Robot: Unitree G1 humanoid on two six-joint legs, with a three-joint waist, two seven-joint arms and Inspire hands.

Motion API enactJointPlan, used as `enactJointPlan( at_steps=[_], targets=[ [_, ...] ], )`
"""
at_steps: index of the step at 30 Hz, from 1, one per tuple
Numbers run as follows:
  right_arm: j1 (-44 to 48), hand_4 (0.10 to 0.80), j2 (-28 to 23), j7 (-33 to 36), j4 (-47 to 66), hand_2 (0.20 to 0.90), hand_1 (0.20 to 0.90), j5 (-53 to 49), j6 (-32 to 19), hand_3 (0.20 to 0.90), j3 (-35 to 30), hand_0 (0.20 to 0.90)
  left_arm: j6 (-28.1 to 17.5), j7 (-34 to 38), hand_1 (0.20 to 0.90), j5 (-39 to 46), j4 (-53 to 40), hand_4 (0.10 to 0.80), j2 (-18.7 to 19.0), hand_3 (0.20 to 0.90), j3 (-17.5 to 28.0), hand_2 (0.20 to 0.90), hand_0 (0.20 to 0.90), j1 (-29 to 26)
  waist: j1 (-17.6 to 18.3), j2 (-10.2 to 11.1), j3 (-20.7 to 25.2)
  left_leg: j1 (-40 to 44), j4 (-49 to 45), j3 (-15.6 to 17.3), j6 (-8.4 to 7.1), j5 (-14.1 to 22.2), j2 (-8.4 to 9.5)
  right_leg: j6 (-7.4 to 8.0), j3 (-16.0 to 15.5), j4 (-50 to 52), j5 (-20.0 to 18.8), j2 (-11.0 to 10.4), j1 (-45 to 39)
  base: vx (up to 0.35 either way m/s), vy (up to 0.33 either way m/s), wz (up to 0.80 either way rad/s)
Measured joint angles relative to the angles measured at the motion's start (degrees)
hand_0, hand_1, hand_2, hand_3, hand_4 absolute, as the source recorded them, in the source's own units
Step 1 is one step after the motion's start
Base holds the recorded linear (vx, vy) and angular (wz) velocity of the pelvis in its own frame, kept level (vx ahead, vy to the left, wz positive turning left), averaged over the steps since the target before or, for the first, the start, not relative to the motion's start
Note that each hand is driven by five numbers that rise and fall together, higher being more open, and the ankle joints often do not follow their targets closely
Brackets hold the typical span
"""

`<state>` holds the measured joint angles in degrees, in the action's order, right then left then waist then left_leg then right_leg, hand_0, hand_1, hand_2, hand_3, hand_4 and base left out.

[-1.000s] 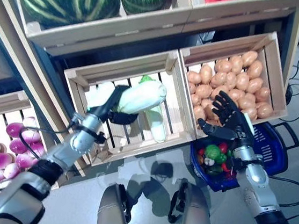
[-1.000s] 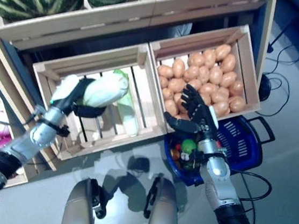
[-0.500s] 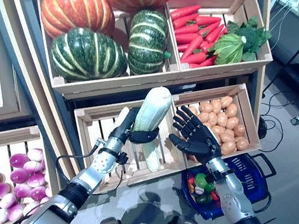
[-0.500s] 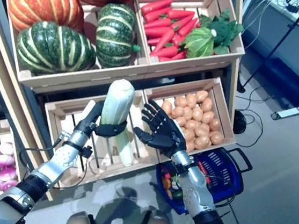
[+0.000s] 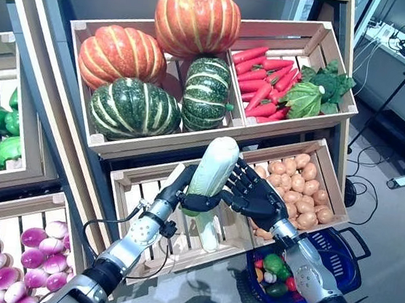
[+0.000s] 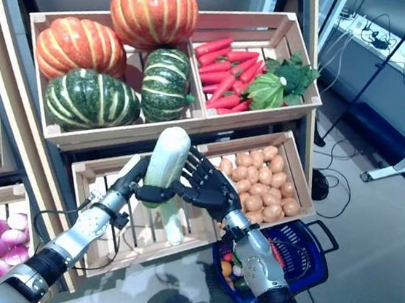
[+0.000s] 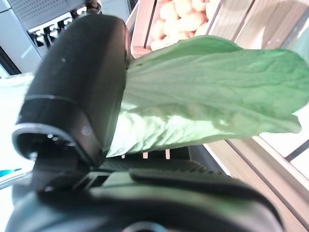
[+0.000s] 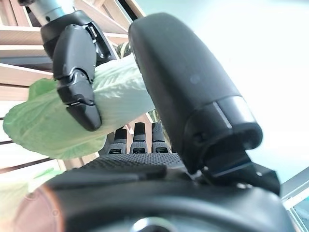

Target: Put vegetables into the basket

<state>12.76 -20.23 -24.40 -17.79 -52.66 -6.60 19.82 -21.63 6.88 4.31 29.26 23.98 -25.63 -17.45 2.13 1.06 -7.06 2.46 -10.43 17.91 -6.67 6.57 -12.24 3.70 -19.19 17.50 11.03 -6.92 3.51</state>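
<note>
My left hand [image 5: 182, 191] is shut on a long pale green-and-white cabbage [image 5: 213, 164] and holds it upright in front of the stand's lower crates. My right hand [image 5: 261, 199] is open, with its spread fingers against the cabbage's right side. In the right wrist view the left hand's fingers [image 8: 77, 72] curl round the cabbage [image 8: 116, 89] beside my own thumb [image 8: 193, 96]. The left wrist view shows the cabbage's green leaf [image 7: 203, 96]. The blue basket [image 5: 347, 250] stands on the floor below my right arm, with green and red vegetables [image 5: 275, 268] in it.
A wooden stand [image 5: 182, 136] of slatted crates rises right behind both hands. Another pale long vegetable [image 5: 209, 230] lies in the crate under the cabbage. Open grey floor [image 6: 376, 237] lies right of the basket, with cables and a metal leg farther right.
The camera has tilted up. My left hand lifted the cabbage out of the crate and turned it upright. My right hand rose from above the basket to touch it.
</note>
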Motion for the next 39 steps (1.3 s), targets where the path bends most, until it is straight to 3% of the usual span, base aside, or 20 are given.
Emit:
enactJointPlan(
  at_steps=[8, 16, 22, 35, 36, 39],
  targets=[
    [0.02, 0.8, -0.16, 0.01, 0.03, 0.9, 0.9, 0.3, 0.01, 0.9, 0.83, 0.9, 0.1, -0.06, 0.3, -0.09, 0.12, 0.4, -0.03, 0.3, -0.08, 0.3, 0.3, 1.48, -0.14, 0.26, 1.98, 1.72, 3.27, 0.45, 0.26, -1.46, 0.55, 0.44, 0.28, -4.45, -2.4, 0.98, -2.0, -0.001, -0.002, 0.0],
    [1.29, 0.8, 0.51, 0.02, 1.38, 0.9, 0.9, 1.25, -0.01, 0.9, 1.44, 0.9, 0.82, -2.17, 0.3, -2.41, 1.35, 0.4, -1.02, 0.3, -3.44, 0.3, 0.3, 3.88, -0.23, 0.22, 2.03, 2.2, 3.81, 0.48, 0.58, -1.84, 1.06, 0.73, 1.6, -4.54, -2.7, 0.93, -2.19, 0.0, 0.0, 0.0],
    [1.52, 0.8, -0.1, 1.39, 2.51, 0.9, 0.9, 10.17, -1.35, 0.9, 1.49, 0.9, 0.84, -2.71, 0.3, -2.98, 3.01, 0.4, -1.77, 0.3, -3.51, 0.3, 0.3, 4.26, -0.1, 0.17, 2.12, 3.4, 7.33, 0.28, 0.84, -3.99, 1.69, 0.88, 1.77, -7.0, -4.12, 1.29, -3.11, 0.021, 0.01, 0.04],
    [1.72, 0.8, -1.96, 1.83, 4.63, 0.9, 0.9, 9.88, 0.31, 0.9, 1.88, 0.9, 0.76, -2.28, 0.3, -3.61, 4.18, 0.4, -2.68, 0.3, -4.4, 0.3, 0.3, 5.64, 0.02, 0.02, 4.22, 5.18, 12.28, 1.14, 1.42, -6.06, 2.79, 1.66, 3.31, -14.45, -8.1, 2.25, -5.47, 0.0, 0.001, -0.02],
    [1.72, 0.4, -1.99, 1.82, 4.63, 0.3, 0.3, 9.47, 0.56, 0.3, 1.91, 0.3, 0.76, -2.22, 0.3, -3.73, 4.18, 0.4, -2.67, 0.3, -4.4, 0.3, 0.3, 5.72, 0.0, 0.02, 4.22, 5.18, 12.33, 1.14, 1.42, -6.06, 2.82, 1.69, 3.32, -14.54, -8.15, 2.24, -5.5, 0.0, 0.0, 0.0],
    [1.72, 0.4, -1.82, 1.82, 4.63, 0.3, 0.3, 8.85, 0.82, 0.3, 1.92, 0.3, 0.75, -2.2, 0.3, -4.07, 4.17, 0.4, -2.83, 0.3, -4.43, 0.3, 0.3, 5.75, 0.01, 0.01, 4.23, 5.54, 12.72, 1.22, 1.47, -6.11, 2.95, 1.78, 3.36, -14.71, -8.21, 2.21, -5.75, 0.0, 0.0, 0.0]
  ],
)
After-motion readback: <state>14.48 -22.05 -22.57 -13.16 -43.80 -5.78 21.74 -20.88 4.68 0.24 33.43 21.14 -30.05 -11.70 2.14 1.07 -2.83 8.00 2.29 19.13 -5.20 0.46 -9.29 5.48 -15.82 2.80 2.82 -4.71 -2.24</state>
